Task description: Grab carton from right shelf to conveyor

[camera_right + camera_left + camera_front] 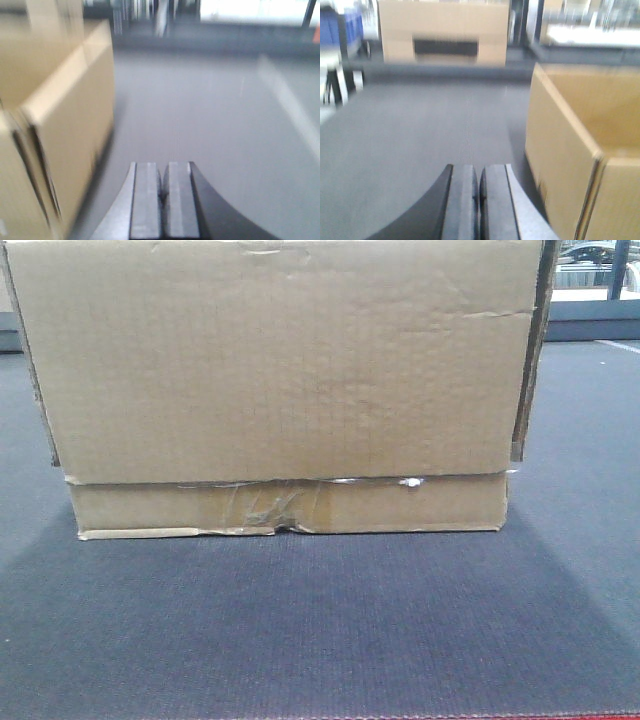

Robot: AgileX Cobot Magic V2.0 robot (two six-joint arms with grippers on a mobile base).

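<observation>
The brown carton fills most of the front view and rests on the dark grey conveyor; wrinkled, torn tape runs along its lower seam. In the left wrist view the carton stands to the right of my left gripper, which is shut on nothing and apart from the box. In the right wrist view the carton stands to the left of my right gripper, also shut and empty. Both wrist views are blurred. The right shelf is out of view.
Another cardboard box with a dark slot stands far back in the left wrist view, with blue bins at the far left. A red strip edges the belt at the front. Windows lie behind.
</observation>
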